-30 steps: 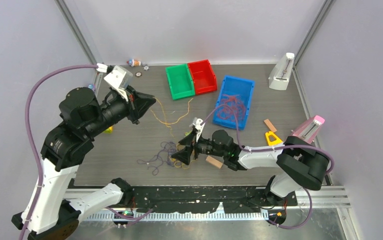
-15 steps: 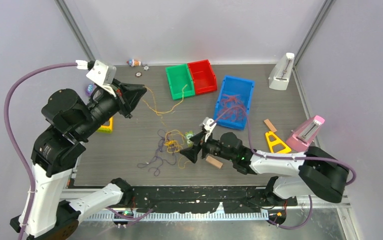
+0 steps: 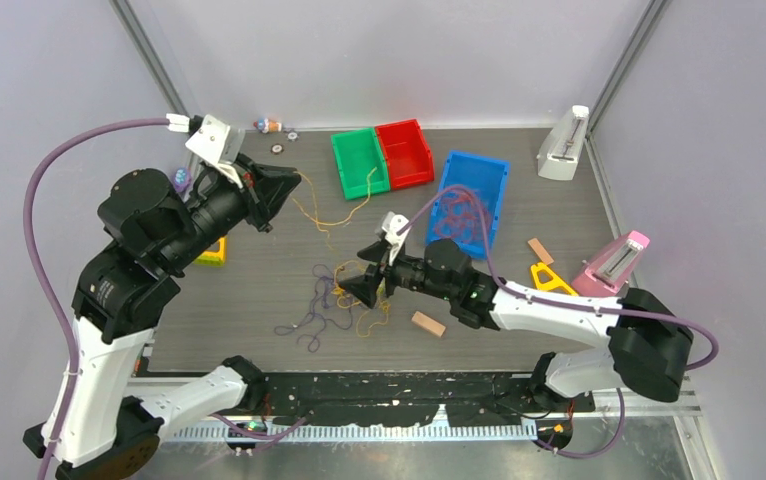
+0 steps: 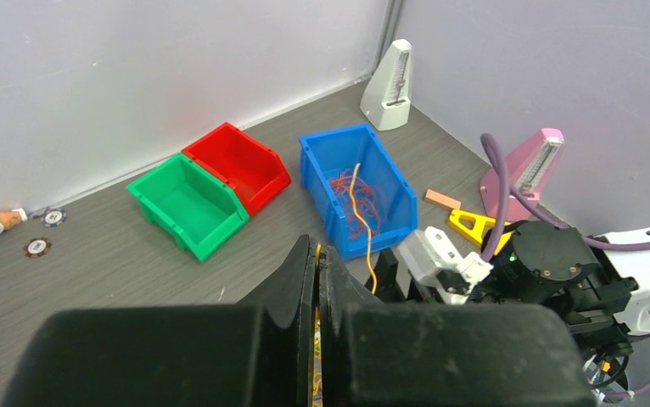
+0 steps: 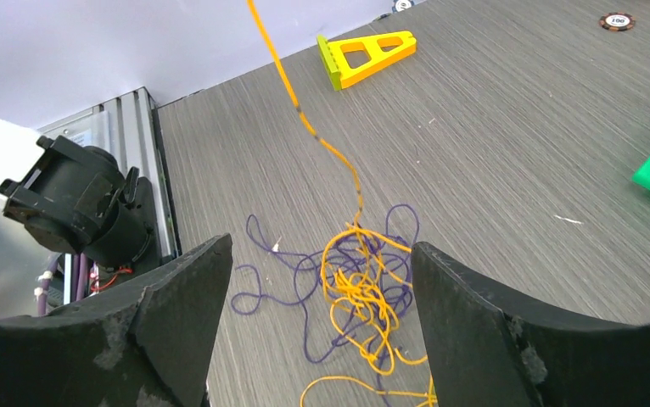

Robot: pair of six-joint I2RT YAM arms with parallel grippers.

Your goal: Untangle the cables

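Note:
A knot of yellow and dark purple cables [image 3: 341,298] lies on the table at centre front, and purple loops [image 3: 309,318] trail off it to the left. My left gripper [image 3: 287,190] is raised at the back left and shut on a yellow cable [image 3: 334,221]. That strand runs down to the knot, and its loose end reaches the green bin [image 3: 359,163]. The strand shows pinched between the left gripper's [image 4: 318,251] closed jaws. My right gripper [image 3: 361,274] hovers open just above the knot [image 5: 364,297], its jaws [image 5: 320,248] wide on either side and touching nothing. Orange-red cables [image 3: 459,215] fill the blue bin [image 3: 479,161].
A red bin [image 3: 405,150] stands beside the green one. A white metronome [image 3: 562,145] is at the back right and a pink metronome [image 3: 614,260] at the right edge. Near them lie a yellow triangle [image 3: 551,283] and one wooden block [image 3: 427,323]. Poker chips [image 3: 277,148] sit at the back left.
My left gripper rose a little with the yellow cable. My right gripper pulled off the knot, then moved up over it, staying open.

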